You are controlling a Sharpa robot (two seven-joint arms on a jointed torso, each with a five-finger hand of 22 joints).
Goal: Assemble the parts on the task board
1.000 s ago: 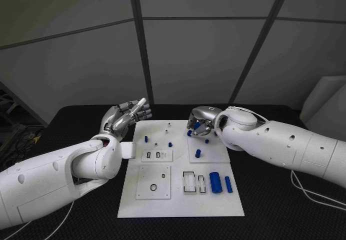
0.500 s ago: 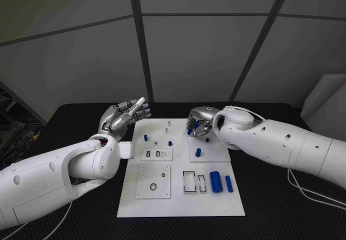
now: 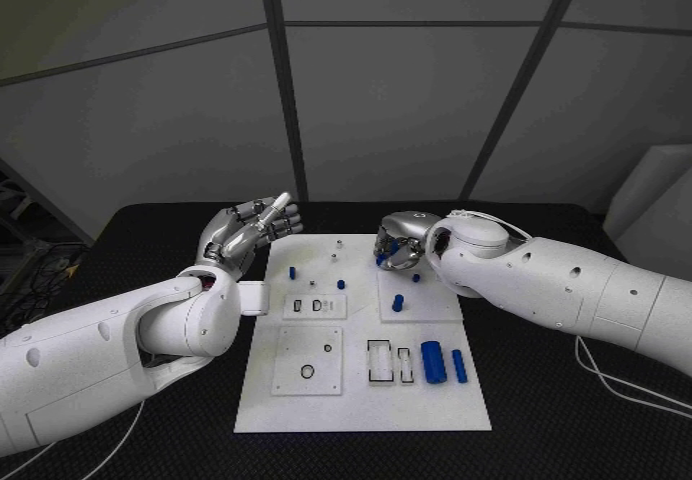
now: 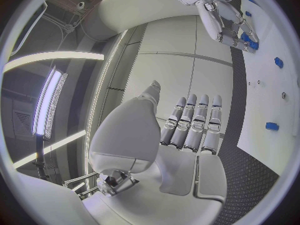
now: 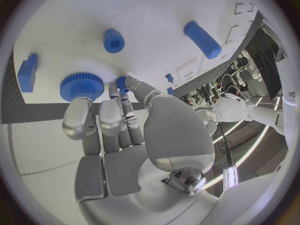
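The white task board [image 3: 361, 405] lies in the middle of the table. My right hand [image 3: 402, 245] reaches down on its far right corner. There thumb and a finger pinch a small blue peg [image 5: 122, 82], right beside a blue gear [image 5: 81, 86] that the other fingertips touch. My left hand [image 3: 251, 230] is raised off the board's far left corner, palm sideways and holding nothing, its fingers [image 4: 194, 127] straight and side by side. The right hand [image 4: 224, 19] appears across the board [image 4: 275, 100] in the left wrist view, with blue pieces at its fingertips.
A thick blue cylinder [image 3: 430, 362] and a slimmer one [image 3: 457, 367] lie at the board's near right. Small blue pegs [image 3: 291, 273] stand mid-board, one [image 3: 397, 303] on the right plate. By the right hand are a round peg [image 5: 114, 40], a cylinder [image 5: 202, 39] and a block [image 5: 27, 72].
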